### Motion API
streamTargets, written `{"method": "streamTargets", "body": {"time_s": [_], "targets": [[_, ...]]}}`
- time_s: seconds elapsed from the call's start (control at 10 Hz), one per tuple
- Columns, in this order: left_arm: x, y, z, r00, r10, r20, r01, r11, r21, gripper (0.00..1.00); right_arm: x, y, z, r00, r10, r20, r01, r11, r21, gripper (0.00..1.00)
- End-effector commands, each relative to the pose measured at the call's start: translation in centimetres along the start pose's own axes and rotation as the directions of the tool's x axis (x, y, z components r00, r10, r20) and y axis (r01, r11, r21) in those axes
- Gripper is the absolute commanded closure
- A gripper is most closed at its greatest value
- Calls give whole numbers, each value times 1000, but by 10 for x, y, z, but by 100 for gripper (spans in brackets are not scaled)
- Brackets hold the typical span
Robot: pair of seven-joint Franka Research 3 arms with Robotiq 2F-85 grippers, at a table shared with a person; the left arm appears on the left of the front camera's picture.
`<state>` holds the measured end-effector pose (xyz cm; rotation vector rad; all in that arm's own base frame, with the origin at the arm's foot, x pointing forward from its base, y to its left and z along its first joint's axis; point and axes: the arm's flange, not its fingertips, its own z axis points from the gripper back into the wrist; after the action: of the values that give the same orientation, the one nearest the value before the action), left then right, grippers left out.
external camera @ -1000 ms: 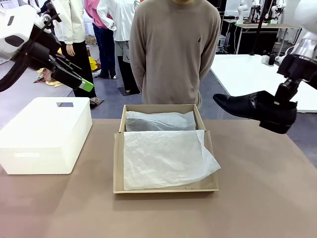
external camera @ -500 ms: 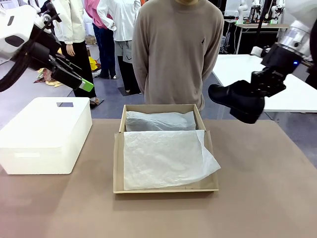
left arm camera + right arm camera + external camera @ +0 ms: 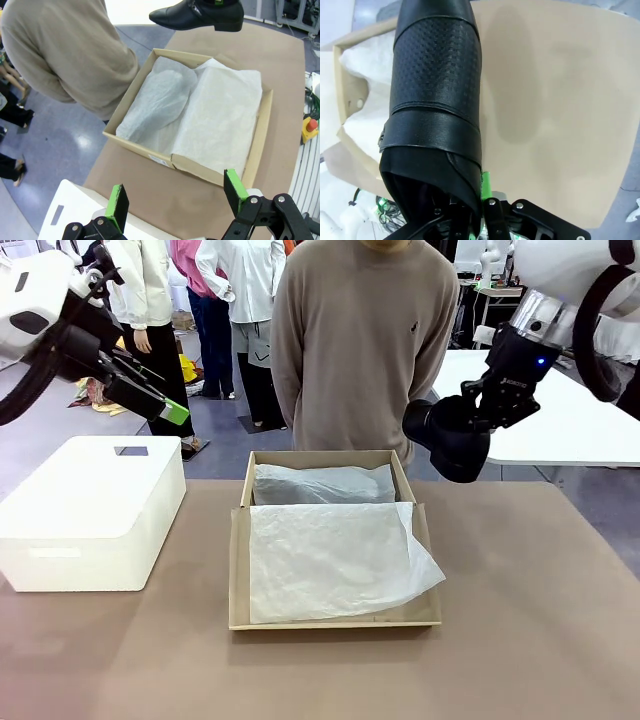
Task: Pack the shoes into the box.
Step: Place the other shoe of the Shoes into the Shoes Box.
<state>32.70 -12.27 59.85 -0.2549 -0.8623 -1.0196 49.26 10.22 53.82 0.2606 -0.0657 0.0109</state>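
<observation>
Brown table (image 3: 540,640) bears box (image 3: 237,570) and white bin (image 3: 90,510).

The white-armed robot's black left end effector (image 3: 174,187) has 2 green pads (image 3: 119,206) and silver screws (image 3: 250,200).

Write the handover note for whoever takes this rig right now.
Right gripper: shut on one black shoe, held in the air by the box's far right corner.
Left gripper: open, empty, raised above the white bin.
Box: open on the table, tissue paper spread inside; a bulge under it at the back, contents hidden.
Done: shoe lifted. Left: set it in the box.
</observation>
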Motion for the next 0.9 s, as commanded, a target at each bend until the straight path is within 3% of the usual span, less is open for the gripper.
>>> {"method": "streamTargets", "body": {"time_s": [0.0, 0.6, 0.8], "targets": [[-1, 0, 1, 1000, 1, 7, -1, 1000, -8, 0, 1, -5, 3, 1000, 5, 4, -5, 999, 37, 100], [-1, 0, 1, 1000, 1, 7, -1, 1000, -8, 0, 2, -5, -1, 1000, -12, -4, 12, 1000, 10, 100], [-1, 0, 1, 1000, 1, 7, -1, 1000, -8, 0, -10, 30, 4, 977, -206, 50, 205, 979, 24, 100]]}}
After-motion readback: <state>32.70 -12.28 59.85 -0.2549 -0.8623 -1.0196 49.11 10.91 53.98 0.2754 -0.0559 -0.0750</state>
